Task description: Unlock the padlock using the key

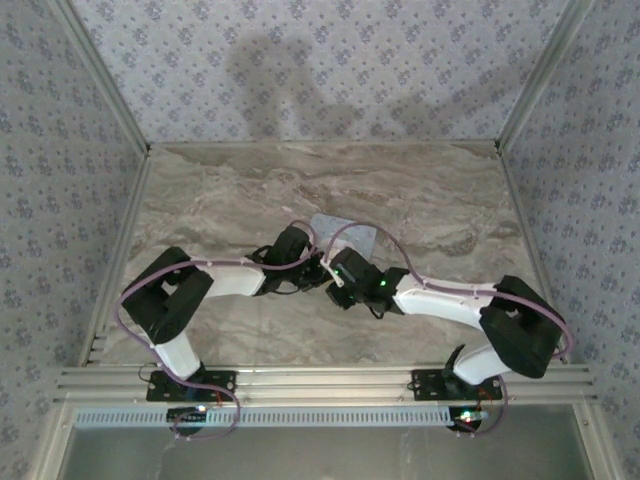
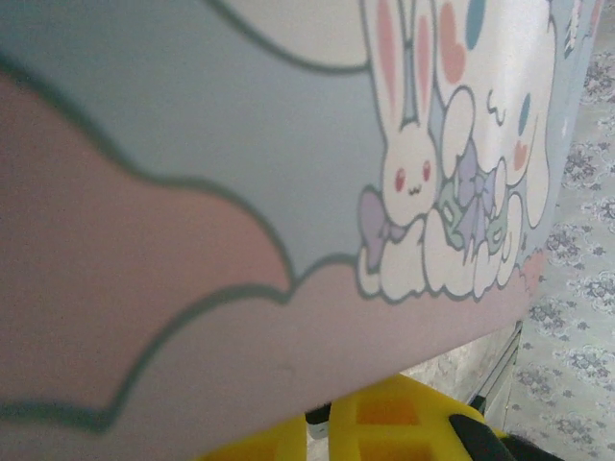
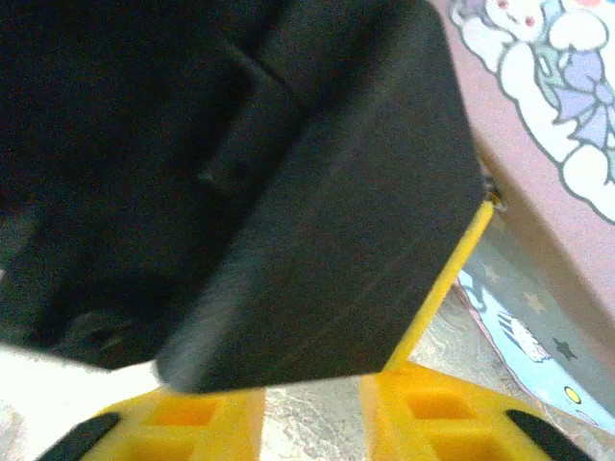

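Where the two arms fold in from the near edge of the marble table (image 1: pixel 200 190), both wrists crowd together just on the near side of the light blue box (image 1: pixel 347 236).

From above, the left gripper (image 1: pixel 318 270) is at the box's near left corner. The right gripper (image 1: pixel 334 283) is just beside it, the two nearly touching. The jaws are too small to read from up there.

The left wrist view adds the box side, right up against the lens. Its yellow jaws below the box are pressed together, so closed. Whether anything is pinched in them, I cannot tell.

In the right wrist view, its own yellow jaws stand apart with bare marble between and nothing in them, so open. Just past them a big black housing (image 3: pixel 288 192) with a yellow edge blocks most of the box.

Padlock and key: I cannot tell where they are, too small or hidden in that huddle by the box.

The box print, readable from the wrist views, is a white bunny (image 2: pixel 413 182) with pink ears, lilac bows and a pink cloud band along the lower edge. The right wrist view also catches a blue face with stars and a small bunny.

Beyond the box is bare marble, then the patterned wall (image 1: pixel 320 70).
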Action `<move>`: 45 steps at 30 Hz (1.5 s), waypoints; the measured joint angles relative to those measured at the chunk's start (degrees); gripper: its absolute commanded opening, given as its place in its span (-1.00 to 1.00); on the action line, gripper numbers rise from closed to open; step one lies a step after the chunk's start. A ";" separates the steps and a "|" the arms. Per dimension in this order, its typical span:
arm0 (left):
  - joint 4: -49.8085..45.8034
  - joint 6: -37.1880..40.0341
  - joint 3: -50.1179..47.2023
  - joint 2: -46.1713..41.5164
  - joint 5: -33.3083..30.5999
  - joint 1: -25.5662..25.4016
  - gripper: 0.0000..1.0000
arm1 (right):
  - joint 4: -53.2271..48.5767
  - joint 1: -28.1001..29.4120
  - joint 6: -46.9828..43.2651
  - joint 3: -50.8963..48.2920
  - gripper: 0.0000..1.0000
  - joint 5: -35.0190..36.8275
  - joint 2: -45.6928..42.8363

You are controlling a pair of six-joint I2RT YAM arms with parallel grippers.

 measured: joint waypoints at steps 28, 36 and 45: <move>-1.66 -0.81 0.79 0.24 3.93 2.03 -1.00 | 4.46 -5.49 -1.11 -1.64 -0.90 -5.20 4.00; -1.88 -0.39 0.83 0.22 4.11 2.29 -1.00 | 4.72 -8.13 -2.51 -1.62 -1.00 -11.15 4.02; -2.45 0.39 0.83 0.00 4.24 2.43 -0.87 | 8.04 -10.91 -1.29 -3.39 -1.00 -17.81 4.02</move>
